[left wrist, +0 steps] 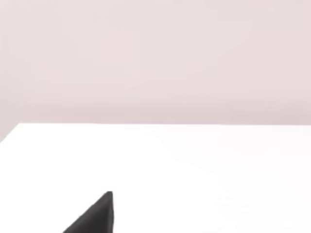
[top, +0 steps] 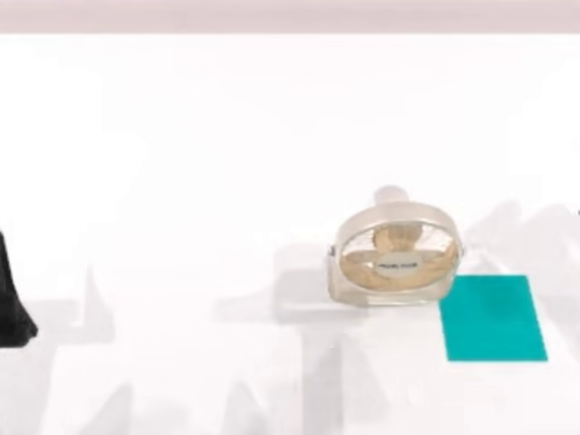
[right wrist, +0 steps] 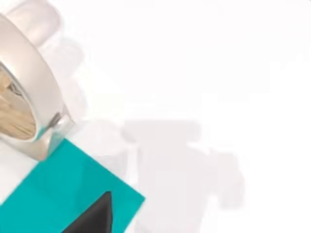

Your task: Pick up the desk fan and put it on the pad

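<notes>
The desk fan (top: pixel 396 256) rests on the white table right of centre, its silvery-beige ring and tan blades facing up and toward the front, its stub motor housing at the back. The teal pad (top: pixel 494 319) lies flat just right of and in front of it, near the fan's right edge. In the right wrist view the fan (right wrist: pixel 29 87) sits beside the pad (right wrist: pixel 58 189), and one dark finger (right wrist: pixel 97 216) of my right gripper shows in front of the pad, though the gripper is off to its right. My left gripper (top: pixel 14 313) is parked at the table's far left edge, far from both.
The table's far edge (left wrist: pixel 155 124) meets a pale wall. Only the fan and pad stand on the white tabletop (top: pixel 181 181); grey shadows fall along its front part.
</notes>
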You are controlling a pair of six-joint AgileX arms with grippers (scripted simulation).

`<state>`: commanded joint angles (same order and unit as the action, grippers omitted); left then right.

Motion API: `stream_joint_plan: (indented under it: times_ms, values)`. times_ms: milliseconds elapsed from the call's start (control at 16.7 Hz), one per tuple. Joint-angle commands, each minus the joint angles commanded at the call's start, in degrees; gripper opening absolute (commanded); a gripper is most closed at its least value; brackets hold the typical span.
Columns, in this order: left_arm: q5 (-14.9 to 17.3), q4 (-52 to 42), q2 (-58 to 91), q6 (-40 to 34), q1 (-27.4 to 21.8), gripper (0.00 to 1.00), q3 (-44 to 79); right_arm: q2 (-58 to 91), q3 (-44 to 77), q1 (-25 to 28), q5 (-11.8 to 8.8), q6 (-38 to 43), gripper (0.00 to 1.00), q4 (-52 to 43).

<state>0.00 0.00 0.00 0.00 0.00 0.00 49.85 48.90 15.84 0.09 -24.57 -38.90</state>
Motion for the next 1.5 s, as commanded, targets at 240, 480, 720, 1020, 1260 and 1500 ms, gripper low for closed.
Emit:
stream_joint_plan:
  times_ms: [240,480,720,1020,1260,1500]
  values:
    - [0.0,0.0,0.0,0.0,0.0,1.00,0.0,24.4,24.4,7.1,-0.1,-10.6,1.00,-16.7]
    - [0.0,0.0,0.0,0.0,0.0,1.00,0.0,45.8,45.8,13.3,-0.1,-20.0,1.00,-31.8]
    - [0.0,0.0,0.0,0.0,0.0,1.00,0.0,61.3,60.6,17.8,0.0,-26.9,1.00,-43.1]
    - [0.0,0.0,0.0,0.0,0.0,1.00,0.0,68.1,66.6,19.9,0.1,-30.2,1.00,-48.7]
    - [0.0,0.0,0.0,0.0,0.0,1.00,0.0,68.0,66.5,19.6,0.1,-30.1,1.00,-48.5]
    - [0.0,0.0,0.0,0.0,0.0,1.00,0.0,67.6,62.2,19.8,0.1,-30.2,1.00,-44.6]
